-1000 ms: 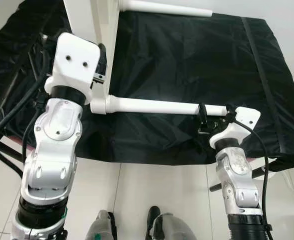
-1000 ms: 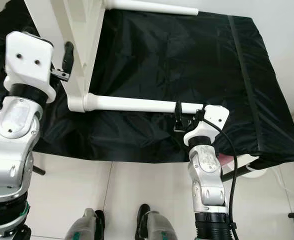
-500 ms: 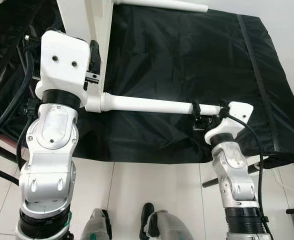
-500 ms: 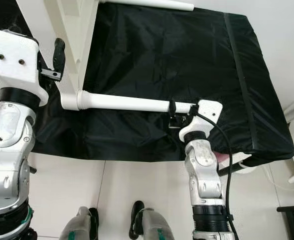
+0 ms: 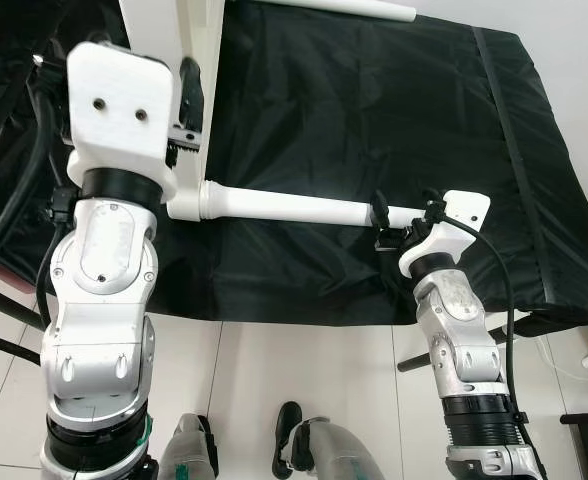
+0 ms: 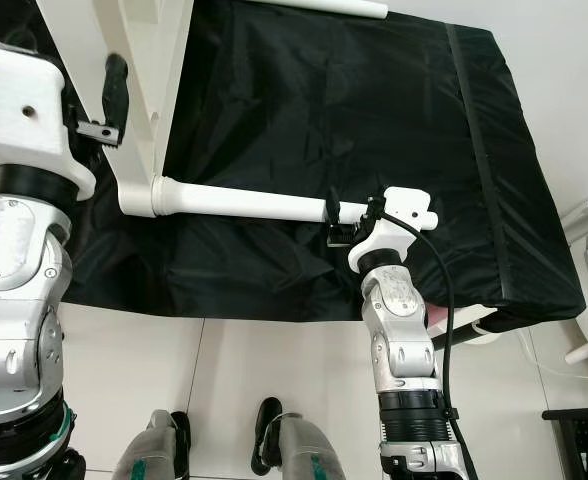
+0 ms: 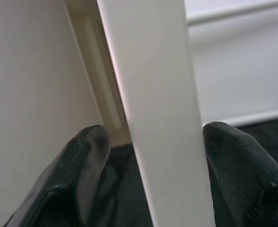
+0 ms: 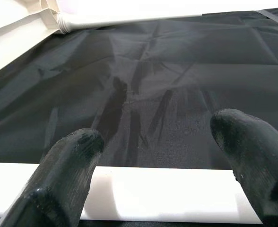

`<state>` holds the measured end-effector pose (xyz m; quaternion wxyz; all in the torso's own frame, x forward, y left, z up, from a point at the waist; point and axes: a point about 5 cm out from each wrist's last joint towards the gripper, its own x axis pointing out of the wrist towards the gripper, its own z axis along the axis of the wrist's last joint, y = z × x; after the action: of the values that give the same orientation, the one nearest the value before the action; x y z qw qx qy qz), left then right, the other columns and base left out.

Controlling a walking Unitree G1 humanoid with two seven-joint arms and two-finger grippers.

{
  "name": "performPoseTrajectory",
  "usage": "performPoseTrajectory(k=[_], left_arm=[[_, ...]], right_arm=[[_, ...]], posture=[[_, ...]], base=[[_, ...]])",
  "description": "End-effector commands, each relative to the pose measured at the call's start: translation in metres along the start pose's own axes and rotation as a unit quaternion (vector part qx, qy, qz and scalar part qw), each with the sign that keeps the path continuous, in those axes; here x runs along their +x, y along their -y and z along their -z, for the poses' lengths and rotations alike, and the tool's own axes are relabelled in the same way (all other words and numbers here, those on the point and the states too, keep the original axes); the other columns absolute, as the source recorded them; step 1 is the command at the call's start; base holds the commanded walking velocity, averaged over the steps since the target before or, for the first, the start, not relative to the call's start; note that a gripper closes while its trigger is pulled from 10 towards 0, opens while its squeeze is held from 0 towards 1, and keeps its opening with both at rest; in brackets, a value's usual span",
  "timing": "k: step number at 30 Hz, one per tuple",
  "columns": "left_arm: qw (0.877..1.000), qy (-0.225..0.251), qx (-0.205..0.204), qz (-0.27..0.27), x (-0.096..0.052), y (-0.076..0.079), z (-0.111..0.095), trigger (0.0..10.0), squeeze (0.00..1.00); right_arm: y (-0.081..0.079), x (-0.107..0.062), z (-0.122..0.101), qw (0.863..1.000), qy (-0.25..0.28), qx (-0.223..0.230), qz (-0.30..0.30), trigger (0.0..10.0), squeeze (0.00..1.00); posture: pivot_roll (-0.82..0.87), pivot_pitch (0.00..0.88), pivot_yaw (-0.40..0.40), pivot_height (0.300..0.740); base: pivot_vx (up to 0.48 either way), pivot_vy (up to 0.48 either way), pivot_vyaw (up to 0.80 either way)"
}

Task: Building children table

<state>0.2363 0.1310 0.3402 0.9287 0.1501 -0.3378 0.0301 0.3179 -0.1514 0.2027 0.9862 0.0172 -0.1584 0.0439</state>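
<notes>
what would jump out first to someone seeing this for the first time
The white table frame tipped on its side over the black cloth, one round white leg reaching out to the robot's right. The right gripper's open fingers lie across that leg near its far end, and the left gripper straddles the frame's flat board at the left.

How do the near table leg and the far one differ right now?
The near leg has the right gripper open over it near its free end; the far leg has no gripper on it. The near leg shows along its whole length; the far leg is cut off by the picture's top edge. Both are white, round and lie over the black cloth.
</notes>
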Motion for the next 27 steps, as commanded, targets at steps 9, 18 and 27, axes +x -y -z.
performPoseTrajectory(k=[9, 18, 27], left_arm=[[0.995, 0.096, -0.023, -0.009, 0.005, 0.006, -0.017, 10.0, 0.0], [0.985, 0.159, -0.029, -0.057, 0.0, -0.001, -0.022, 10.0, 0.0], [0.975, 0.21, -0.063, -0.029, -0.004, 0.006, -0.029, 10.0, 0.0]], right_arm=[[0.004, -0.003, 0.004, 1.0, -0.001, -0.003, 0.006, 10.0, 0.0], [0.006, -0.003, 0.003, 1.0, 0.001, -0.005, 0.011, 10.0, 0.0], [0.004, -0.002, 0.003, 1.0, 0.001, -0.005, 0.009, 10.0, 0.0]], posture=[[0.16, 0.28, -0.12, 0.74], [0.13, 0.272, -0.115, 0.74], [0.13, 0.269, -0.121, 0.74]], base=[[0.0, 0.0, 0.0], [0.0, 0.0, 0.0], [0.0, 0.0, 0.0]])
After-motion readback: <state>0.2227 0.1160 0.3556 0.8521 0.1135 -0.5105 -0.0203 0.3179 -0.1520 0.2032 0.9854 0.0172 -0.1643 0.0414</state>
